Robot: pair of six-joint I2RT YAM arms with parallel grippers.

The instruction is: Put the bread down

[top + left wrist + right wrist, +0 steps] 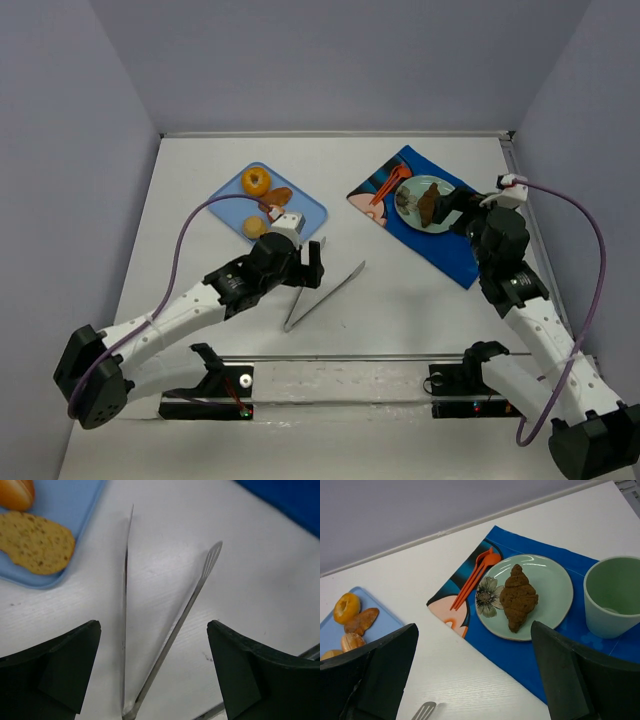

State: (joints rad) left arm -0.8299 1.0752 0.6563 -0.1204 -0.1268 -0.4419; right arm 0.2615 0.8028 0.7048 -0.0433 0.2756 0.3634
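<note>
One bread: on green plate, atop blue mat.
Right gripper: jaws wide, empty; bread just ahead, untouched.
Left gripper: jaws wide; tongs on table below fingers; bread well apart.

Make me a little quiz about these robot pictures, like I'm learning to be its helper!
1. True or false: the bread lies on the green plate.
2. Where are the metal tongs?
A) on the white table, below the open left hand
B) inside a cup
C) on the plate
3. What colour is the cup beside the plate?

Key: 1 true; 2 A; 3 green.
</note>
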